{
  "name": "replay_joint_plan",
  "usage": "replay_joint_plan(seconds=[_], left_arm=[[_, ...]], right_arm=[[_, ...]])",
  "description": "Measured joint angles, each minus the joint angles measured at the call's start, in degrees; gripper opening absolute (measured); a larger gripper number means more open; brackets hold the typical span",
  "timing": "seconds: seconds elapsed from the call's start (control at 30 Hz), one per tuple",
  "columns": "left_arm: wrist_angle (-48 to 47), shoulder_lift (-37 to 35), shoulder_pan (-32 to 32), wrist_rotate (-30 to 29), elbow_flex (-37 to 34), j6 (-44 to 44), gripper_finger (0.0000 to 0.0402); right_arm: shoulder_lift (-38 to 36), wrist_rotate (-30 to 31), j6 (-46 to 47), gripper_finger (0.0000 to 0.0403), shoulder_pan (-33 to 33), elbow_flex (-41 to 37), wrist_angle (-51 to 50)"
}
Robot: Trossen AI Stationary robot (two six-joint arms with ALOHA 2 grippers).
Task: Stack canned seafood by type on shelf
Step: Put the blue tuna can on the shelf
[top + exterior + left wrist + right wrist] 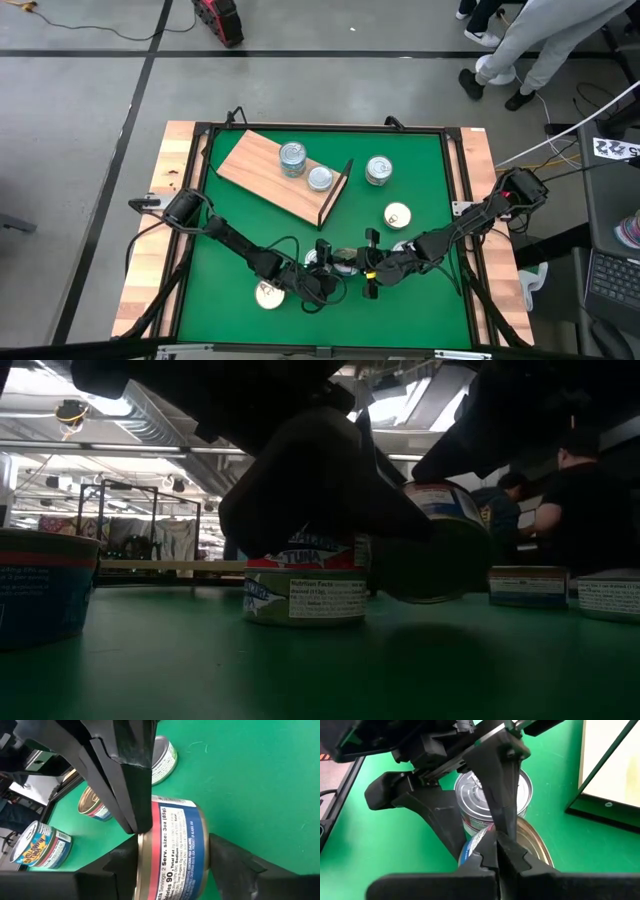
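Note:
The light-brown shelf (262,165) lies at the far left of the green mat, its black wire end (338,190) facing right. Two tins (292,157) (320,178) stand on the board. Both grippers meet near the mat's middle. My left gripper (322,278) (172,855) is shut on a red-and-blue labelled tin (175,850) (435,550) turned on edge. My right gripper (368,272) (497,842) is shut, with its tips at that tin's rim. A silver-topped tin (492,787) (305,585) stands on its base just beside them. My left gripper pinches the tin between its two fingers (120,862) (235,862), one on each flat face, so the label wall (177,835) shows between them. The tin sits tilted on edge; I cannot tell whether it touches the mat. My right gripper's shut fingertips (137,825) meet the tin's rim (487,837) where the blue label wall joins the gold face (532,847). They come from the table's right. Whether the rim lies between the fingertips, I cannot tell.
More tins stand on the mat to the right of the shelf (378,170) (397,214), and one sits at the near edge by my left arm (268,293). Open green mat lies at the left and centre. A person's legs (540,40) are beyond the far right corner.

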Motion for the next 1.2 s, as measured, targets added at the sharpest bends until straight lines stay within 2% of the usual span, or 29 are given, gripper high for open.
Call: replay_joint_plan(seconds=[0.07,0.2,0.43,0.57,0.73,0.93,1.2], left_arm=[[0.2,0.0,-0.1,0.0,0.0,0.0,0.0182],[0.4,0.1,-0.1,0.0,0.0,0.0,0.0180],[0.3,0.1,-0.1,-0.4,1.0,0.2,0.0180],[0.4,0.1,-0.1,-0.7,2.2,1.4,0.0182],[0.6,0.1,-0.1,-1.7,4.0,3.3,0.0181],[0.5,-1.2,-0.1,-4.8,5.7,7.5,0.0184],[-4.9,-7.9,-0.5,-12.9,5.7,7.7,0.0186]], right_arm=[[0.0,0.0,0.0,0.0000,0.0,0.0,0.1],[0.0,-0.4,0.0,0.0015,0.0,0.0,0.1],[-0.1,-1.1,-0.1,0.0096,0.1,0.0,0.2],[-2.4,-1.5,-4.2,0.0134,0.2,0.0,-1.8],[-9.4,-1.6,-6.9,0.0154,0.2,0.0,-8.1],[-20.0,-1.4,-6.9,0.0155,0.2,0.0,-15.5],[-32.1,-1.0,-7.0,0.0154,0.2,0.0,-22.3]])
